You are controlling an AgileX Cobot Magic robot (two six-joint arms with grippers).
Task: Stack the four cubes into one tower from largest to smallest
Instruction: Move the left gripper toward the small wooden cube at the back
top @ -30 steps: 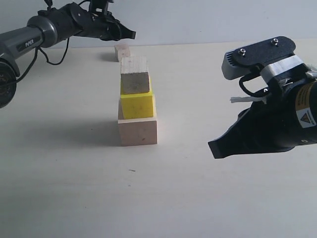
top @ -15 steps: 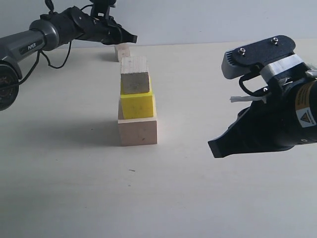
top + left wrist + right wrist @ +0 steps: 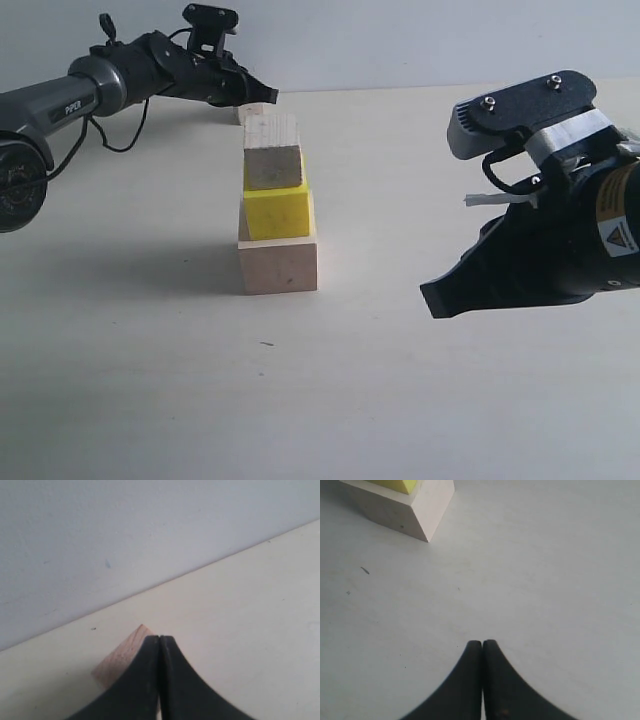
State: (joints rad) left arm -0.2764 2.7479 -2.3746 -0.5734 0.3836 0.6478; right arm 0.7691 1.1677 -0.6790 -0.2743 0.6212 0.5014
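A column of three stands mid-table: the large pale wood cube (image 3: 278, 264) at the base, the yellow cube (image 3: 277, 212) on it, and a smaller pale wood cube (image 3: 273, 153) on top. The last small pale cube (image 3: 242, 114) sits alone on the table behind the column. My left gripper (image 3: 268, 96) is shut and empty, its tips just over that cube. In the left wrist view the cube (image 3: 119, 661) shows partly behind the shut left gripper (image 3: 159, 639). My right gripper (image 3: 432, 298) hovers shut and empty to the right of the column.
A pale wall (image 3: 125, 540) rises close behind the lone cube at the table's (image 3: 400, 400) far edge. In the right wrist view the shut right gripper (image 3: 482, 643) points at bare table, with the base cube (image 3: 405, 507) and the yellow cube (image 3: 400, 484) at the picture's edge.
My left gripper has moved right and down toward the lone small cube and now covers its top. The right arm and the column have not moved.
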